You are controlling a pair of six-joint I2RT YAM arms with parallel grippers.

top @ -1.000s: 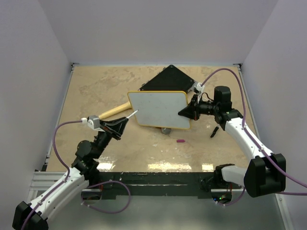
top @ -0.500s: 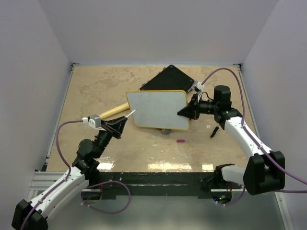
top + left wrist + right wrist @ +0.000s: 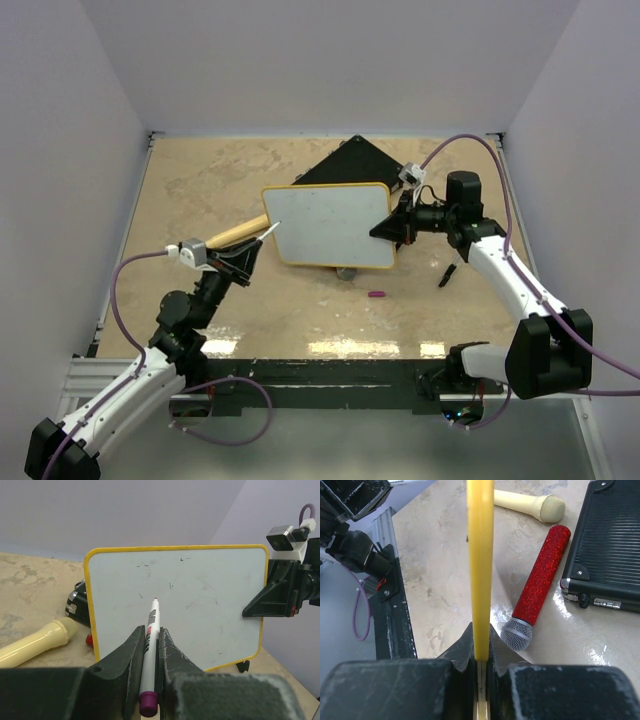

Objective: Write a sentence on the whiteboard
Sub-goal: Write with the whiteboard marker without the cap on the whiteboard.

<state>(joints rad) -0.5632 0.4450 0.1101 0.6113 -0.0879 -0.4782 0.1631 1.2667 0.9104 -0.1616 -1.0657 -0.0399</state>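
Left jaws: clenched on the marker (image 3: 152, 619), gripped around mid-barrel. Purple butt end sits back toward the wrist, tip forward and up.

Marker long axis points away from the left arm at the whiteboard (image 3: 200, 595). In the left wrist view the tip lands on the white face, left of centre and about mid-height. From the top view it sits just inside the board's left rim. Can't tell whether the tip touches the surface or stands just off it.

Cream microphone (image 3: 238, 232) lies on the worktop (image 3: 200, 190) behind the marker, running under the board's left edge. It's not in the stroke path.

Whiteboard (image 3: 330, 225): lifted off the worktop, stood up on its long side and leaning, face toward the left arm. Long axis runs left to right between the two arms. No sentence on it yet, just a few faint stray specks, so I judge writing hasn't started.

A red glitter microphone (image 3: 540, 585) lies on the worktop below the board and a black case (image 3: 350, 165) behind it; both are clear of the face.

Right jaws: clamped on the board's right edge, yellow rim (image 3: 480, 555) pinched between them, so they act as the easel.

What the next move turns on: the left arm is the writer and the board lies straight ahead of its tip. Closing along the marker axis makes contact, then strokes run rightward along the board's long axis toward the right jaws. Risk: the board is held by one edge only, so pen pressure at the far left could swing it.
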